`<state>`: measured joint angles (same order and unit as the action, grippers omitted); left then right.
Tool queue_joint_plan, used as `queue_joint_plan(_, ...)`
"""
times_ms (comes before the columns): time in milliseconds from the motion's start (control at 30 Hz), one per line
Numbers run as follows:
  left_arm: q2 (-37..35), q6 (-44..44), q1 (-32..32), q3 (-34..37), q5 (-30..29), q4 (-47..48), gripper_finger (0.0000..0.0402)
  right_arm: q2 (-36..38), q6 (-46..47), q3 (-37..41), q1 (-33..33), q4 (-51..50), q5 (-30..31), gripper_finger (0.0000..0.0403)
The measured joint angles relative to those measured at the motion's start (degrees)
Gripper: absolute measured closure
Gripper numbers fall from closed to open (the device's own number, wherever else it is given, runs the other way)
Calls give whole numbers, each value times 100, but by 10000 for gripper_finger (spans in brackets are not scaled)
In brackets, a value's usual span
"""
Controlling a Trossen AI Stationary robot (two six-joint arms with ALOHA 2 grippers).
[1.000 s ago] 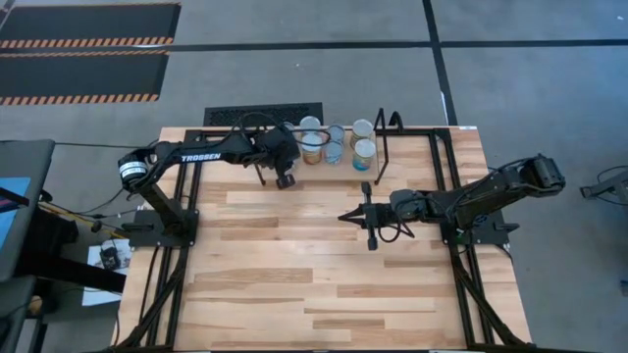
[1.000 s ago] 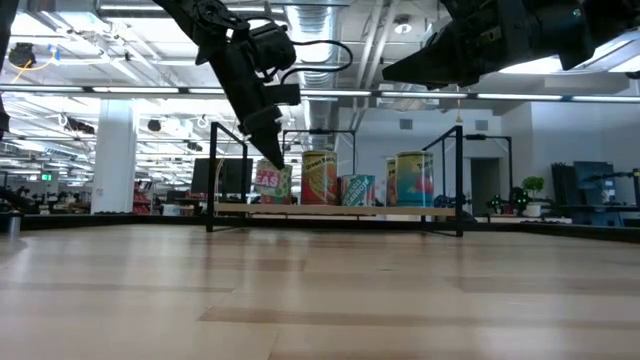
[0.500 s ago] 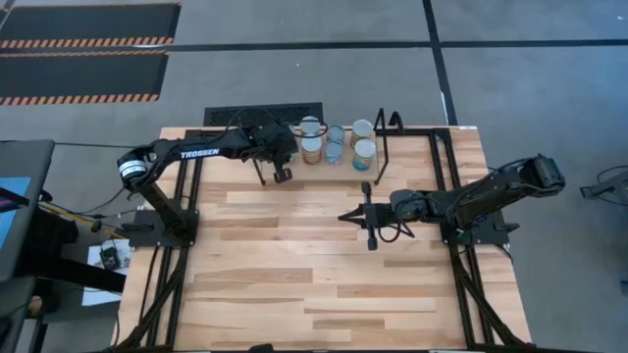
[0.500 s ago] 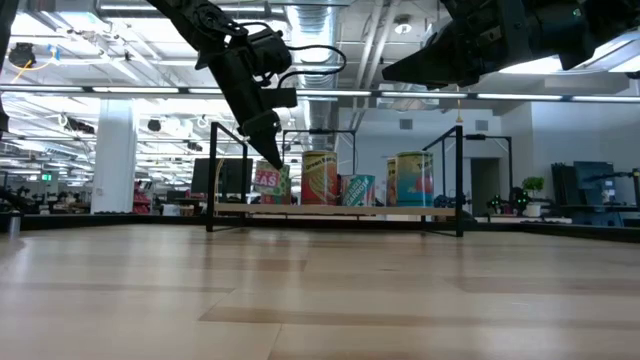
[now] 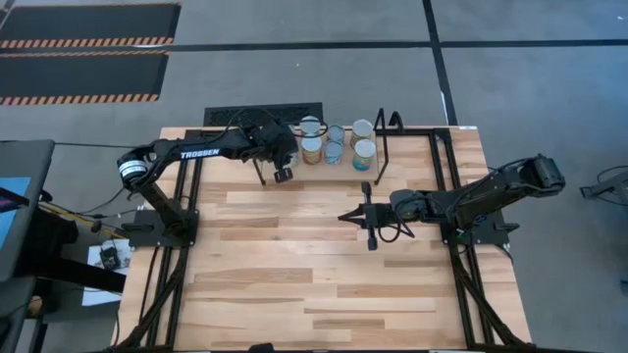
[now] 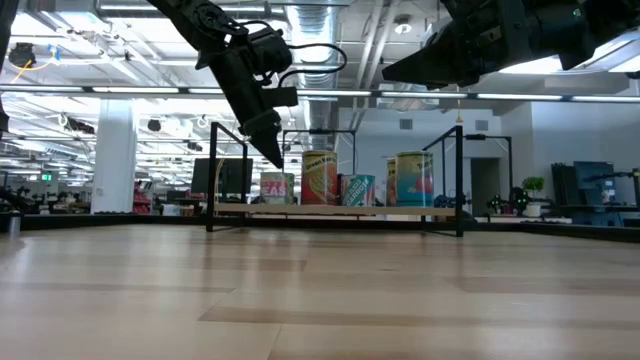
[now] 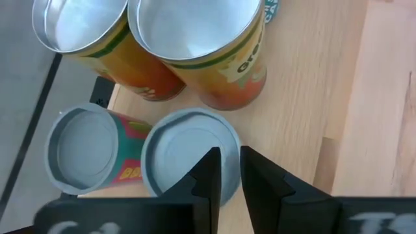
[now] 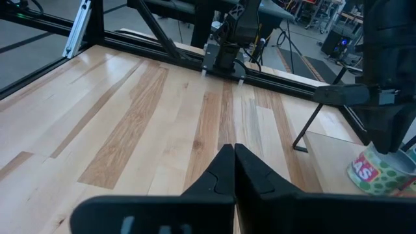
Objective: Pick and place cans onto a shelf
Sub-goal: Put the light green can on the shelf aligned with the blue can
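Note:
The shelf [image 6: 330, 209] stands at the table's far edge and carries several cans [image 5: 312, 149]. My left gripper [image 7: 226, 170] hovers over the shelf's left front corner, fingers pointing down with a narrow gap. Under it a grey-lidded can [image 7: 185, 153] stands upright on the shelf board [image 7: 292, 117]; it also shows in the low view [image 6: 277, 187]. A second grey-lidded can [image 7: 88, 146] and two taller orange cans [image 7: 195, 39] stand beside it. My right gripper [image 5: 343, 216] is shut and empty above mid-table. My left gripper comes from above, one fingertip [image 7: 211, 170] over the lid and the other outside the can's rim [image 7: 235, 140]. The can stands on its base on the shelf. I cannot tell whether the fingertips touch the rim.
The shelf's black rod legs [image 6: 459, 180] rise at its corners, and one [image 5: 381, 147] stands at its right end near my right arm. Bare plank tabletop [image 5: 314, 275] stretches toward the near edge. The room beyond shows in the low view.
My left gripper has gone a little toward the table's far edge, over the shelf. The grey-lidded can, which hung tilted below its fingertips, now stands upright and lower on the shelf board.

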<state>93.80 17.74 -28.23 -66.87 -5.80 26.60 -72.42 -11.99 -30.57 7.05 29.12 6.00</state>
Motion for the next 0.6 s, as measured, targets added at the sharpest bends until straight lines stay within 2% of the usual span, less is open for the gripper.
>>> queue_joint_plan(300,0,60,0,200,-68,-218,353,0,0,0,1,-1,0,388)
queue_joint_plan(600,0,66,-2,308,-450,-518,352,0,0,0,1,0,1,388)
